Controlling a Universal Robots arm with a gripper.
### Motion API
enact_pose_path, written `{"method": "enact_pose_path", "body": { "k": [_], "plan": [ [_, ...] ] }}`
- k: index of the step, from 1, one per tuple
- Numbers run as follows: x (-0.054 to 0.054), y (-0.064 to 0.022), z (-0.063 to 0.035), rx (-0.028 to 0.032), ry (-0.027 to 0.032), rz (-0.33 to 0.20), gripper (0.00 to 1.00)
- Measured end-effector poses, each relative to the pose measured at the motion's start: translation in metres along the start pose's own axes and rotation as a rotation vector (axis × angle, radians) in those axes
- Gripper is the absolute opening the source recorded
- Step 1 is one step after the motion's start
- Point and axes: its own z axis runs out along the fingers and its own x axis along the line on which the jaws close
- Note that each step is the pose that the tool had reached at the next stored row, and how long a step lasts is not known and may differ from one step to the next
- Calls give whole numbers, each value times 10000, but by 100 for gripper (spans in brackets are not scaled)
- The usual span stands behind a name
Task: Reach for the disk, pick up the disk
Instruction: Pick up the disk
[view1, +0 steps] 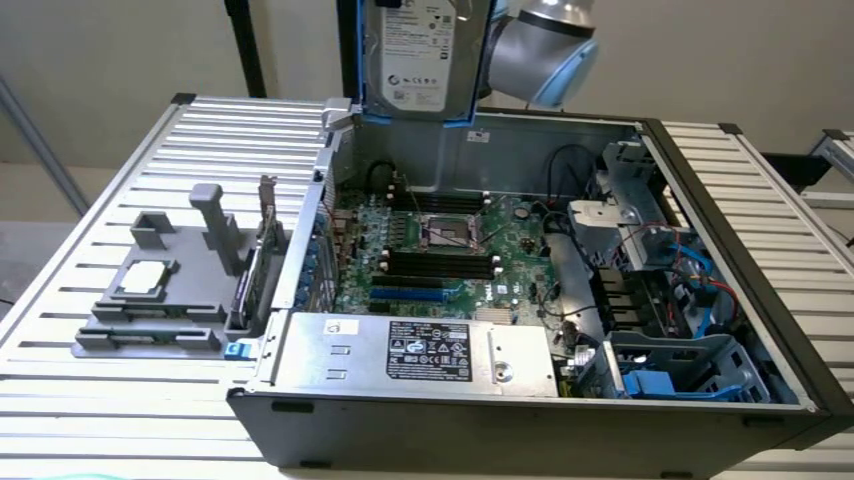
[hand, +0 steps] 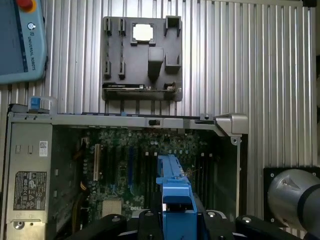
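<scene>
Blue-framed disk (view1: 416, 55) clamped in hand (hand: 176, 220), above open case (view1: 694, 180) (motherboard (view1: 441, 250) inside).

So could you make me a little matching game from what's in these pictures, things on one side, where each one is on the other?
Things:
1. disk
2. small square chip
3. big silver box
4. grey holder block

Places:
A. on the ribbed table beside the computer case
B. raised above the open case
C. inside the case, at its front edge
D. resting on the grey holder block

Pairs: 1-B, 2-D, 3-C, 4-A
</scene>
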Motion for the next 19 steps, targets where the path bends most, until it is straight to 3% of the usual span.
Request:
{"method": "enact_pose_path", "body": {
  "k": [19],
  "plan": [
    [374,-795,0,0,-1,-1,33]
  ]
}}
